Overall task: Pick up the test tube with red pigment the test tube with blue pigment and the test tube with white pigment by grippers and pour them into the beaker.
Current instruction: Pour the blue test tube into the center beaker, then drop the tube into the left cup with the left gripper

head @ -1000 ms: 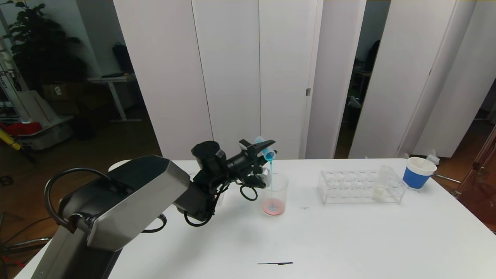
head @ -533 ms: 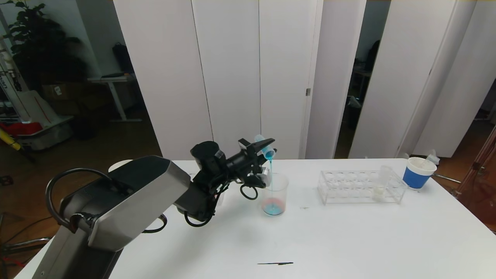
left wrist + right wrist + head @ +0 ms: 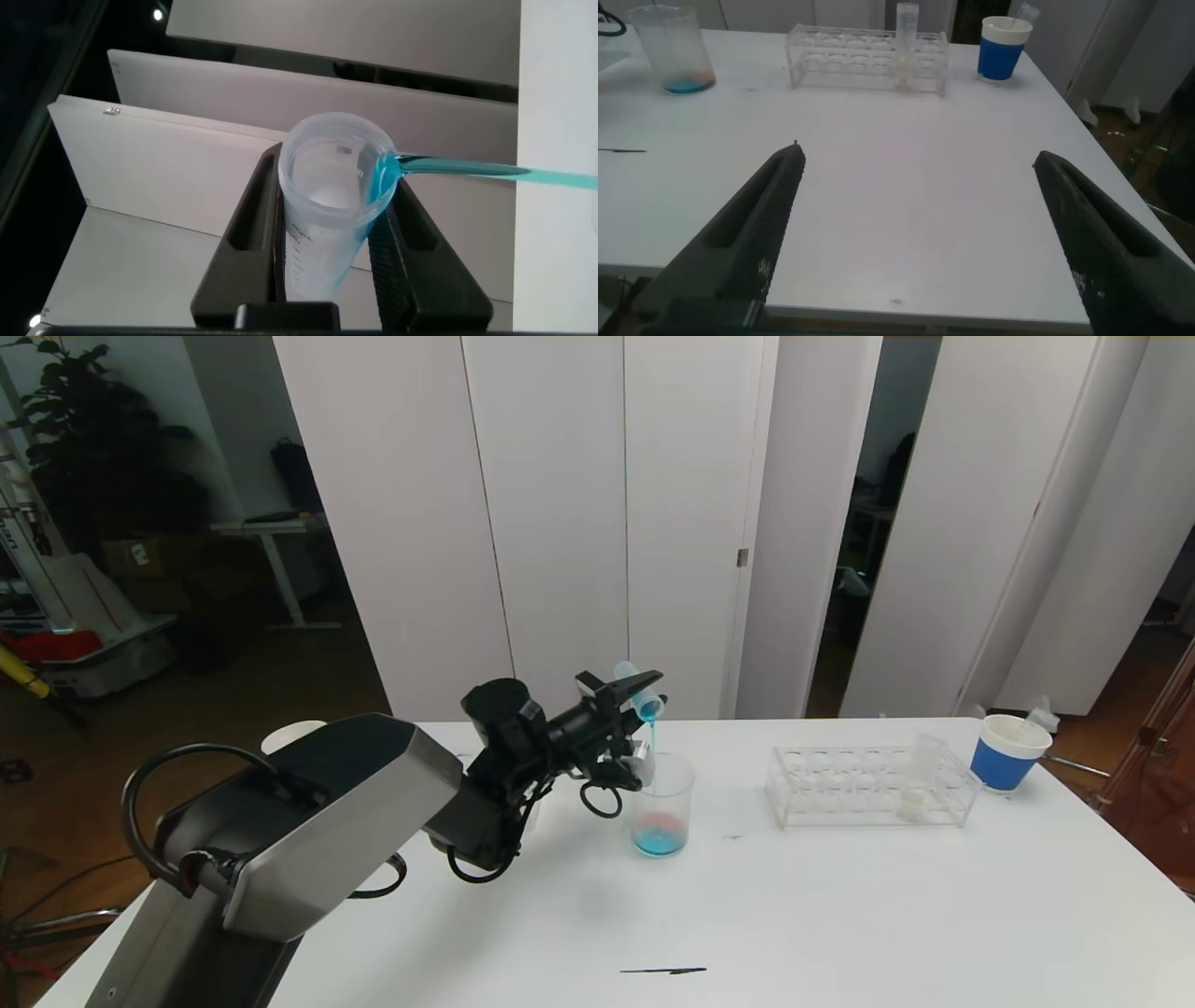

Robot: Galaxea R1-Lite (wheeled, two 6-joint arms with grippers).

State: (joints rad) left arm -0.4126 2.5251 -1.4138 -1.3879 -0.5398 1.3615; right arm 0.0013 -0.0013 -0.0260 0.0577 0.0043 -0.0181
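Note:
My left gripper is shut on the test tube with blue pigment, tipped mouth-down above the beaker. A thin cyan stream falls from the tube's mouth into the beaker, which holds blue liquid with a reddish patch. In the left wrist view the tube sits between the two black fingers, blue liquid running off its rim. The test tube with white pigment stands in the clear rack; it also shows in the right wrist view. My right gripper is open and empty over the table's near right part.
A white paper cup with a blue band stands at the back right of the white table. A thin dark mark lies on the table near the front. Another white cup peeks out behind my left arm.
The blue stream keeps falling. The liquid in the beaker has turned from mostly red to mostly blue and has risen a little. The grippers have hardly moved.

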